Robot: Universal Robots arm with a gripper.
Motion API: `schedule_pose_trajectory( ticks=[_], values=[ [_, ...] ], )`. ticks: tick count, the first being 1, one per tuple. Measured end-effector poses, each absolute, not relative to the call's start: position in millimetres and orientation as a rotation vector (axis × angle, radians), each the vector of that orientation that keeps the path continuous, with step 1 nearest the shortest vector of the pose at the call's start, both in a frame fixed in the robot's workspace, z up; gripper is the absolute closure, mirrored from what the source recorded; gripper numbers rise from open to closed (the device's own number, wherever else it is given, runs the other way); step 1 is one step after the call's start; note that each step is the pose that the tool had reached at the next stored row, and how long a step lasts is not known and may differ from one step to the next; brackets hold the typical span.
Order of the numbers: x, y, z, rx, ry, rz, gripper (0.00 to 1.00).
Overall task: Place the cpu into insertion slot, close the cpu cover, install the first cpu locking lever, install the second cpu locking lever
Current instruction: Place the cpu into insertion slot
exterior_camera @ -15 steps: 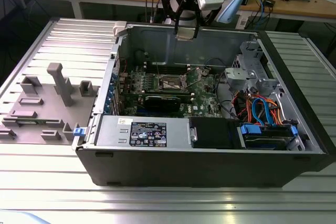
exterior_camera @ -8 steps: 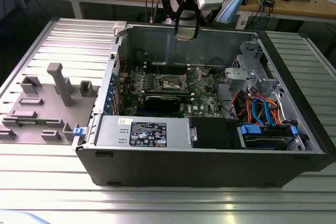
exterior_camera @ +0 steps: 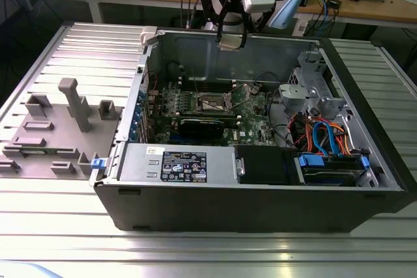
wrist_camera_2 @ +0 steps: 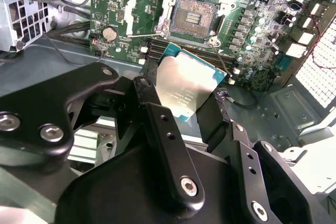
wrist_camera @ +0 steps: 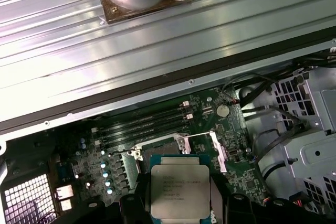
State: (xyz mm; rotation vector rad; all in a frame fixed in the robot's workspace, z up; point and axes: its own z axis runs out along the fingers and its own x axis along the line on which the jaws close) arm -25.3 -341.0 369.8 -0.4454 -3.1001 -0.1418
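The gripper is clamped on the cpu, hovering over the case. In the exterior view the bare insertion slot sits around 6 o'clock from it, well apart.

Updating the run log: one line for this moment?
claw: shut on cpu | cpu: above motherboard, unseated | insertion slot: empty | cpu cover: open
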Motion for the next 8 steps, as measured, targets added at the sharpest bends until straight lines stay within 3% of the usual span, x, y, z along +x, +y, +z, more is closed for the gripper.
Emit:
schedule_pose_trajectory(
  ticks=[8],
  values=[
    [-25.3, -341.0, 369.8, -0.447, -3.100, -0.142, 0.46]
  ],
)
